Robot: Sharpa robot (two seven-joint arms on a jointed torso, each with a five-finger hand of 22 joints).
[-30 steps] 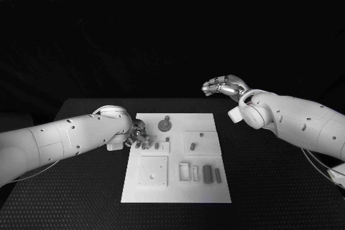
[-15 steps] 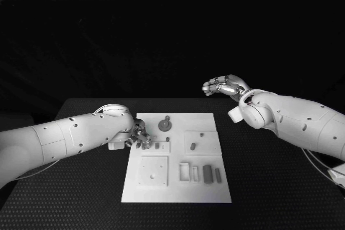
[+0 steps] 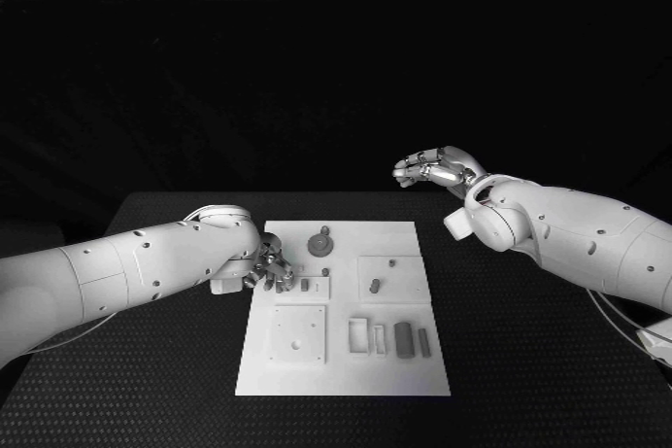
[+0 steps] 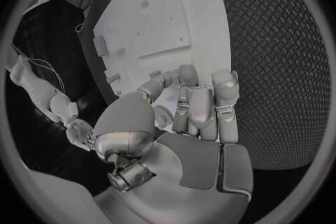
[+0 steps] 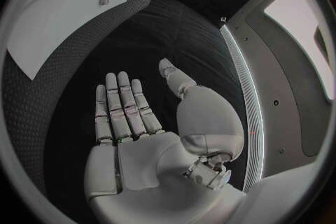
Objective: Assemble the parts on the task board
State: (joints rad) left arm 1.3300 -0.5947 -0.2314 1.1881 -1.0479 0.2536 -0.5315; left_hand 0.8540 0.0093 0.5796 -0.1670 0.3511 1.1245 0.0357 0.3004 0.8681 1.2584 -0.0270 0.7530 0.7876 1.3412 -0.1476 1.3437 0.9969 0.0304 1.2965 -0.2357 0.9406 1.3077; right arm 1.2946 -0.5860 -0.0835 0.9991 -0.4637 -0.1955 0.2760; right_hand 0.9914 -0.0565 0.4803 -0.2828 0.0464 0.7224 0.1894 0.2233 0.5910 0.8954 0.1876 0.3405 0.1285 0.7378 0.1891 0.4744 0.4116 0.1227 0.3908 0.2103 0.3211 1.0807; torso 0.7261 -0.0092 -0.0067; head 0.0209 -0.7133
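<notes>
Several small parts (image 3: 376, 285) lying on task board (image 3: 406, 236): rigid, light, best pinched at sides. Left hand (image 3: 269, 271) lowered over board's left edge, grip indiscernible. Right hand (image 3: 437, 166) raised, empty, fingers spread.

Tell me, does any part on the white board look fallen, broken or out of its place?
Nothing stands out. The task board lies flat and square on the table, and its small parts sit on its surface. The left hand is at the board's left edge; the right hand is raised, holding nothing.
</notes>
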